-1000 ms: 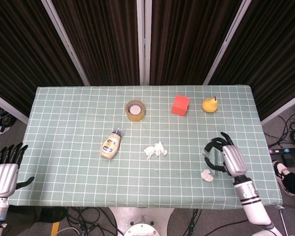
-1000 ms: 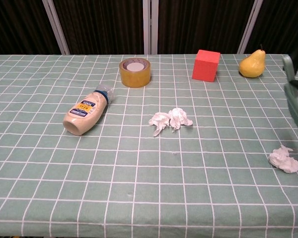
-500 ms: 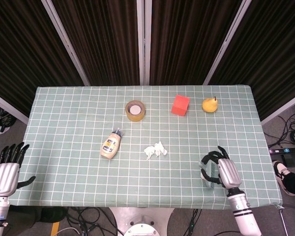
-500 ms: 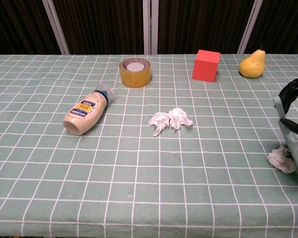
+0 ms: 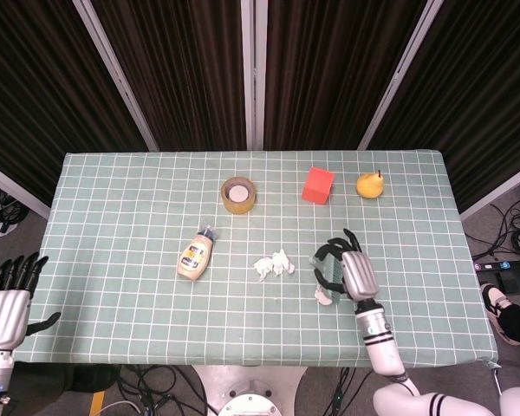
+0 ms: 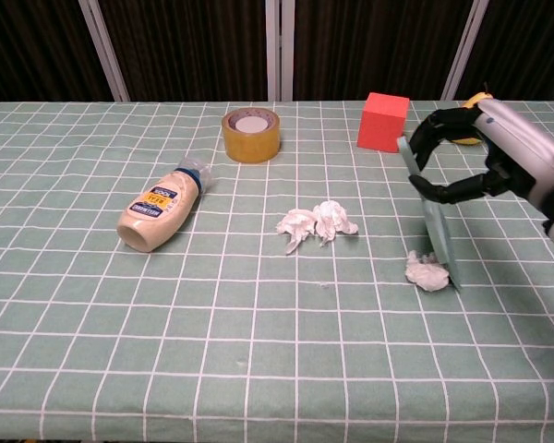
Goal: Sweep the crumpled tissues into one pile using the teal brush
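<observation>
The right hand (image 6: 485, 152) wraps its fingers around the teal brush (image 6: 431, 217), a flat, stiff blade standing tilted on the checked cloth, its lower edge touching a loose crumpled tissue (image 6: 426, 271). The larger tissue clump (image 6: 316, 222) lies to the left, apart. The light, springy wad could slip under or roll past the blade if the angle lifts, and a long push might scatter the clump. The left hand (image 5: 7, 302) waits spread and empty beyond the table's near-left corner.
</observation>
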